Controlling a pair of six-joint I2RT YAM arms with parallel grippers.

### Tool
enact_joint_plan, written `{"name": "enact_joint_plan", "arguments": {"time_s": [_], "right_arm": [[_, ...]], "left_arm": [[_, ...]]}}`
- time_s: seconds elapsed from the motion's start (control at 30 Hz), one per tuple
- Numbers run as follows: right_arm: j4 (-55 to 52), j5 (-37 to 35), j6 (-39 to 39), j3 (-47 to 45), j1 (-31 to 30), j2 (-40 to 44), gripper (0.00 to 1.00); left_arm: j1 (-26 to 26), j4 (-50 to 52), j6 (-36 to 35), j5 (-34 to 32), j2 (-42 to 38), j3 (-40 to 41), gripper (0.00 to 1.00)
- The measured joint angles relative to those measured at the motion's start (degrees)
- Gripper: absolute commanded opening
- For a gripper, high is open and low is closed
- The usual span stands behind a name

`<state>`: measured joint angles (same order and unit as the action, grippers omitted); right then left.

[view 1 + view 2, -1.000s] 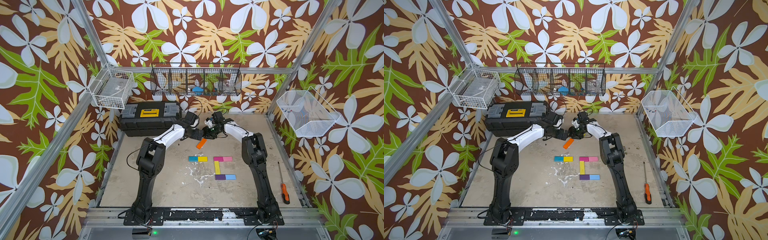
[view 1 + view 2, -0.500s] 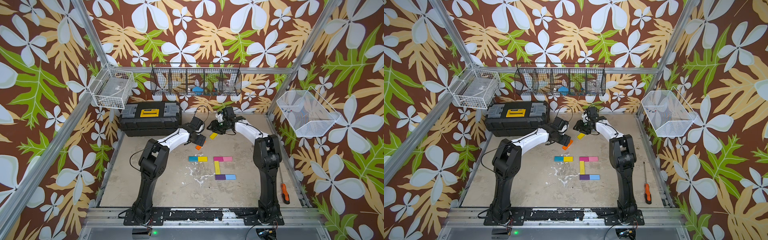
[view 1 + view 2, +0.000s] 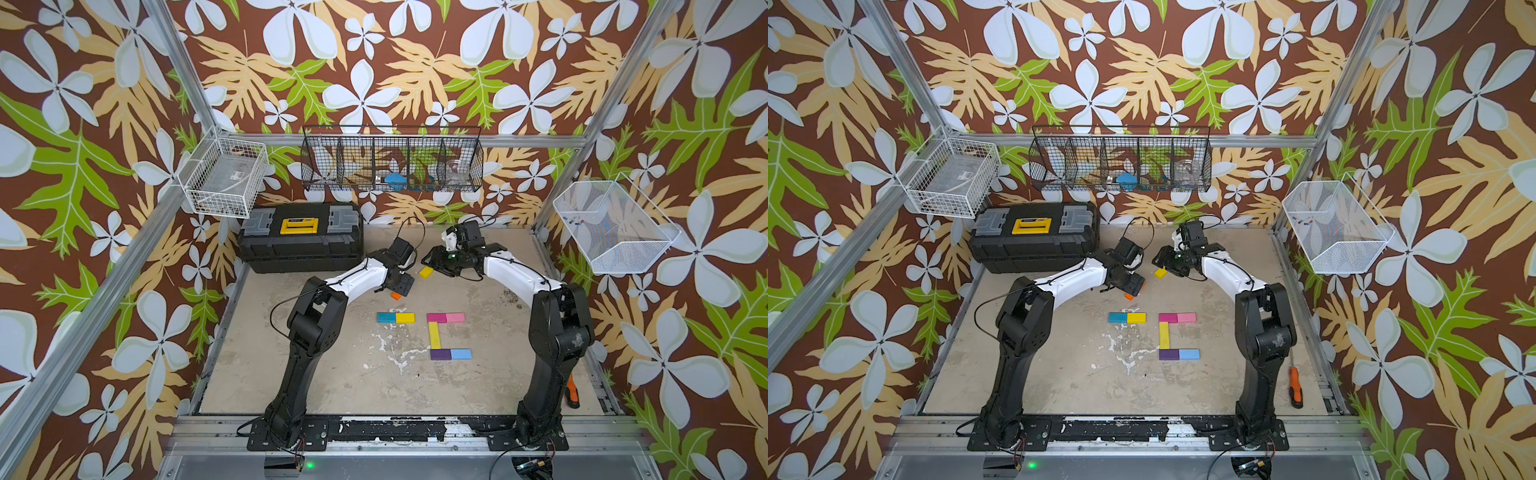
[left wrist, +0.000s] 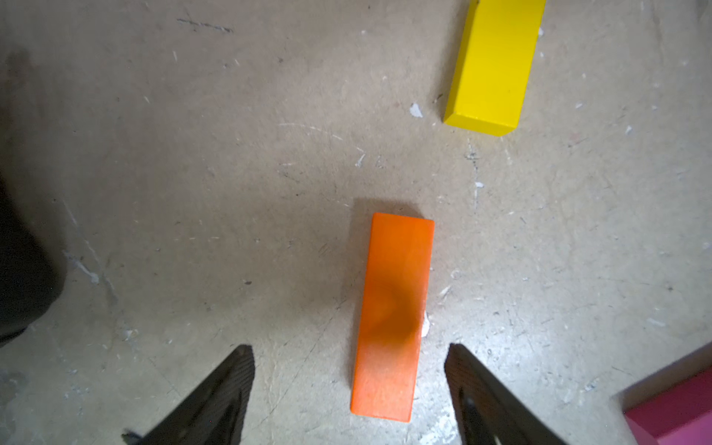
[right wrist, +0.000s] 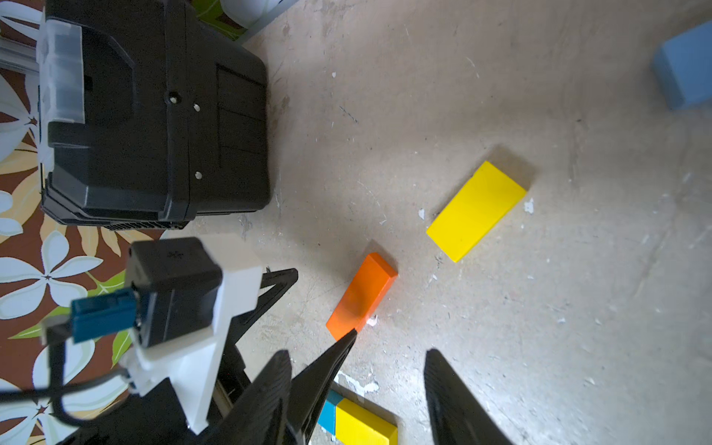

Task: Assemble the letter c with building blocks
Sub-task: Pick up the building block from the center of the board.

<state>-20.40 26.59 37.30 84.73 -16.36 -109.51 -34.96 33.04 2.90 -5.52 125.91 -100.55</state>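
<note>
Left claw (image 4: 348,348) open around orange block (image 4: 393,316).

Flat matte orange rectangular block (image 4: 393,316) lies flat on surface, alone. Loose yellow rectangular block (image 3: 426,272) near it, not touching. Teal block (image 3: 386,318) and short yellow block (image 3: 405,318) touch end to end. Beside them, C shape: magenta block (image 3: 436,318) and pink block (image 3: 455,318) on top, long yellow block (image 3: 434,336) as spine, purple block (image 3: 440,354) and light blue block (image 3: 461,354) below.
</note>
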Motion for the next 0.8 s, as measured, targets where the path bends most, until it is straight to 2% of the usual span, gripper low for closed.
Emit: {"name": "enact_joint_plan", "arguments": {"time_s": [0.57,0.8], "right_arm": [[1.09,-1.03,0.00,-6.69,0.55,5.16,0.57],[1.51,-1.05,0.00,-8.85,0.55,6.78,0.58]], "left_arm": [[-0.83,2.40,0.04,1.38,3.15,-2.08,0.70],[-0.90,2.54,0.28,1.51,4.17,-2.47,0.60]]}}
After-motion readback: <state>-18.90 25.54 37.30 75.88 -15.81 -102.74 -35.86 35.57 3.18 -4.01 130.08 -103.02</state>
